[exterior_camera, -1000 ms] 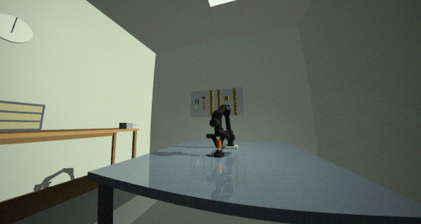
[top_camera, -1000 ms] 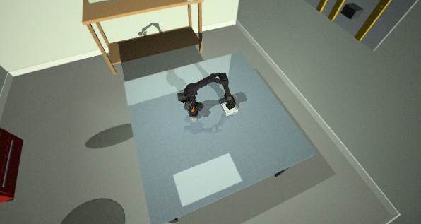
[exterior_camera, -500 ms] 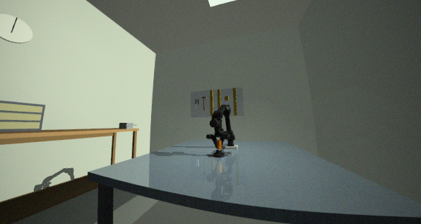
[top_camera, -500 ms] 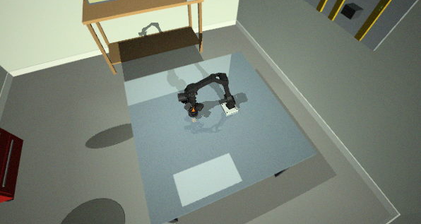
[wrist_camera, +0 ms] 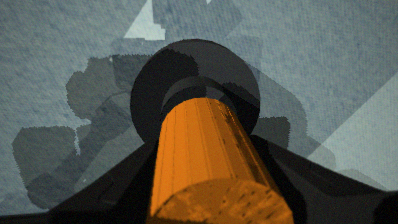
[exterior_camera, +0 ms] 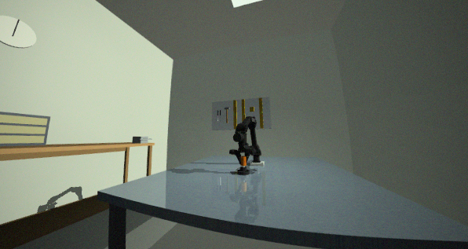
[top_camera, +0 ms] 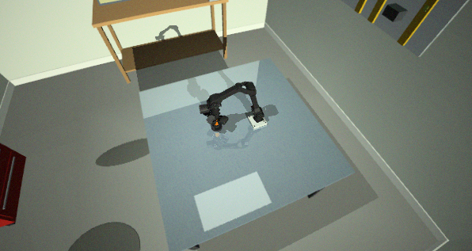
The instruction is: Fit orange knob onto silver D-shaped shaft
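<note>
My gripper (top_camera: 215, 120) (exterior_camera: 243, 156) (wrist_camera: 202, 146) is shut on the orange knob (top_camera: 216, 123) (exterior_camera: 243, 161) (wrist_camera: 200, 130), a ribbed cylinder held upright. The knob stands directly over the dark round pedestal (top_camera: 220, 124) (exterior_camera: 244, 171) (wrist_camera: 145, 95) on the grey table (top_camera: 277, 159) (exterior_camera: 314, 197). In the wrist view the knob's lower end lies within the pedestal's raised inner ring and covers the silver shaft, which is hidden. The knob's hole is also hidden. I cannot tell whether the knob's lower end touches the pedestal.
The arm's white base plate (top_camera: 258, 123) (exterior_camera: 259, 163) sits just right of the pedestal. A wooden bench (top_camera: 158, 2) (exterior_camera: 78, 147) stands beyond the table's far edge. A tool wall (exterior_camera: 241, 113) hangs behind the arm.
</note>
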{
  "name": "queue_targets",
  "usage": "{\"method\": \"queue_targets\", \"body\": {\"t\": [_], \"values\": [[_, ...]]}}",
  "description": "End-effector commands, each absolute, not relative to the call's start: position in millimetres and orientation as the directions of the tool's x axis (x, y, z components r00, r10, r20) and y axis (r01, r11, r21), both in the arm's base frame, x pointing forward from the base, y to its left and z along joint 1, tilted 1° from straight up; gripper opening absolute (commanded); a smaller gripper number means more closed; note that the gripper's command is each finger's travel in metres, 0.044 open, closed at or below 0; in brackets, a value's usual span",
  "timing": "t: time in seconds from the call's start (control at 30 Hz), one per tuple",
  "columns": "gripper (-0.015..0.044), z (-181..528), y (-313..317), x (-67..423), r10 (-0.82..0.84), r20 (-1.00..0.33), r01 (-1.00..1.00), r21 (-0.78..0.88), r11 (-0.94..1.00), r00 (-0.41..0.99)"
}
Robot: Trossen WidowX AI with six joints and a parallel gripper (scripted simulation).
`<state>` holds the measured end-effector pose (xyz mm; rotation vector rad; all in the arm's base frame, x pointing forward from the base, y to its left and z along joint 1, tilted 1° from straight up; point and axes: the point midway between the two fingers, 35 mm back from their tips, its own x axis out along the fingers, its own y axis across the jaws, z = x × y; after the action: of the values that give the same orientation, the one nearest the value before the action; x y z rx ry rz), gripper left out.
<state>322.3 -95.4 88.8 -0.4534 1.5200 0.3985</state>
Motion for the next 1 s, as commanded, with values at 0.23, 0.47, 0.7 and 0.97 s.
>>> {"method": "queue_targets", "body": {"t": [0.23,0.47,0.7,0.97], "values": [[0.0000,82,-96,322,-0.032,-0.999,-0.502,-0.037,0.864,0.018],[0.0000,77,-96,322,-0.032,-0.999,-0.459,-0.037,0.887,0.018],[0.0000,74,-96,322,-0.032,-0.999,-0.487,-0.037,0.873,0.018],[0.0026,76,-96,322,-0.031,-0.999,-0.477,-0.036,0.878,0.018]]}}
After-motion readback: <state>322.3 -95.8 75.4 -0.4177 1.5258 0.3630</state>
